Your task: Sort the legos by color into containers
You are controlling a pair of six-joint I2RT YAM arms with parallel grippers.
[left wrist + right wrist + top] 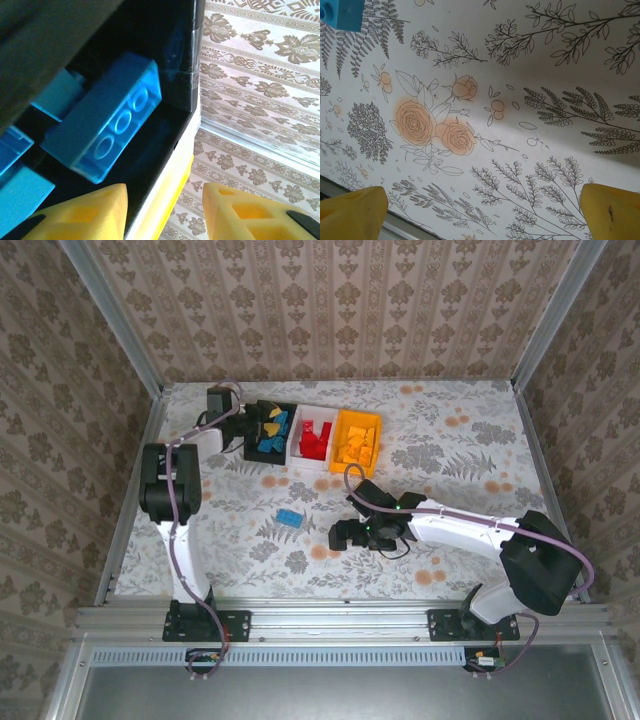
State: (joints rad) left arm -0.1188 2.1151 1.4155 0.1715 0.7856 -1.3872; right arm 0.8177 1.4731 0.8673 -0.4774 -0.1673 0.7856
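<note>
One blue lego (pixel 290 518) lies on the table (pixel 450 460) near the black bin (pixel 285 406), where the left hand (pixel 165 212) hangs parted; the right hand (pixel 482 212) is also apart, and the left should grab it.

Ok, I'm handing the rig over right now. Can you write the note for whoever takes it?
Left claw: open, empty, over the black bin, where blue bricks lie.
Right claw: wide open, empty, over the bare table.
Done: red bricks are in the white bin, and orange-yellow bricks are in the orange-yellow bin.
To do: one loose blue brick lies on the table between the arms. It goes into the black bin.
</note>
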